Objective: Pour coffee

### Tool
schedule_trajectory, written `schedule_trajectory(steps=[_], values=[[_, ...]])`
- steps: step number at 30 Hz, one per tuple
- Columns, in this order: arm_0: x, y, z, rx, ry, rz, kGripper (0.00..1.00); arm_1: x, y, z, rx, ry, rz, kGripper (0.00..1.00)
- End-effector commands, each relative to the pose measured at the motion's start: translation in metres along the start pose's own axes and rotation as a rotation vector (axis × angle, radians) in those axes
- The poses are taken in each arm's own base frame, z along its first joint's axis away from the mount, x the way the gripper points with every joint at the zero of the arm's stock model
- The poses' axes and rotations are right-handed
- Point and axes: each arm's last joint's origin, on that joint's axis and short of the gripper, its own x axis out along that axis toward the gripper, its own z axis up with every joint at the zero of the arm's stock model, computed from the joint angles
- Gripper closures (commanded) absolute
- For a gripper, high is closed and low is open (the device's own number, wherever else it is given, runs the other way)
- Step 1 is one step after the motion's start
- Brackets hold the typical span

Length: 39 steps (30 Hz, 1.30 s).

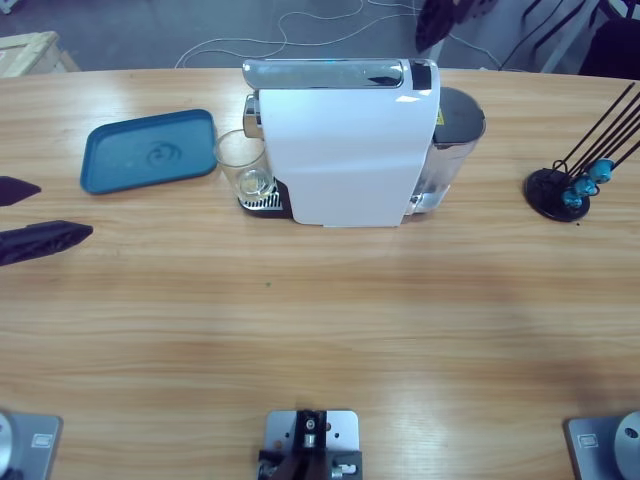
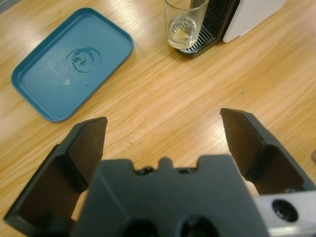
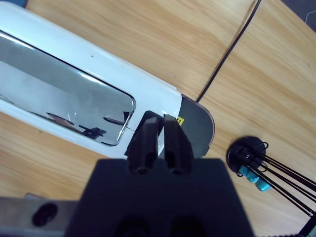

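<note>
A white coffee machine (image 1: 345,150) stands at the back middle of the table. On its drip grid, under the spout, a small clear glass (image 1: 243,165) stands upright. The left wrist view shows no coffee in the bottom of the glass (image 2: 185,22). My left gripper (image 1: 30,215) is at the table's left edge, open and with nothing in it (image 2: 163,121), well short of the glass. My right gripper (image 3: 159,123) is shut and hovers above the machine's shiny top (image 3: 74,94), near its dark rear end; the high view does not show it.
A blue tray (image 1: 150,150) lies left of the glass, bare except for a ring stain (image 2: 84,58). At the right stands a black wire stand (image 1: 565,190) with blue capsules (image 3: 252,175). A black cable (image 3: 232,49) runs behind the machine.
</note>
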Motion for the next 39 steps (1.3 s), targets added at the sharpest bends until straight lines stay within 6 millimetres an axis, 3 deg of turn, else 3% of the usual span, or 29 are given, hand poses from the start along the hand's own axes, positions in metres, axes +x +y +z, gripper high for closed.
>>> schedule_trajectory(steps=[1,14,17,19,20,21,22,24,25,36,39], values=[[0.009,-0.001,-0.011,-0.005,0.048,0.001,0.009,0.027,0.001,-0.006,-0.004,0.115,-0.03,1.0],[0.008,-0.001,-0.013,-0.005,0.05,0.001,0.009,0.04,0.004,-0.01,-0.013,0.167,-0.02,1.0],[0.009,-0.001,-0.013,-0.005,0.05,0.001,0.009,0.035,0.004,-0.01,-0.012,0.152,-0.022,1.0],[0.008,-0.001,-0.013,-0.004,0.046,0.001,0.009,0.019,0.001,-0.006,-0.003,0.089,-0.031,1.0],[0.008,-0.001,-0.013,-0.004,0.043,0.001,0.009,0.003,-0.002,-0.005,0.009,0.04,-0.046,0.564],[0.007,-0.001,-0.013,-0.005,0.04,0.002,0.011,-0.018,-0.006,-0.005,0.024,-0.018,-0.04,0.051],[0.007,-0.001,-0.014,-0.004,0.038,0.002,0.013,-0.041,-0.01,-0.007,0.044,-0.079,-0.029,0.0],[0.006,-0.001,-0.014,-0.006,0.037,0.002,0.013,-0.075,-0.015,-0.015,0.103,-0.153,0.011,0.0],[0.007,-0.001,-0.013,-0.006,0.038,0.001,0.013,-0.081,-0.015,-0.019,0.126,-0.153,0.04,0.0],[0.01,-0.001,-0.008,-0.007,0.029,-0.006,0.018,-0.033,0.001,-0.027,0.144,0.013,0.03,0.0],[0.01,-0.001,-0.008,-0.007,0.03,-0.008,0.013,-0.034,0.001,-0.026,0.147,-0.007,0.034,0.0]])
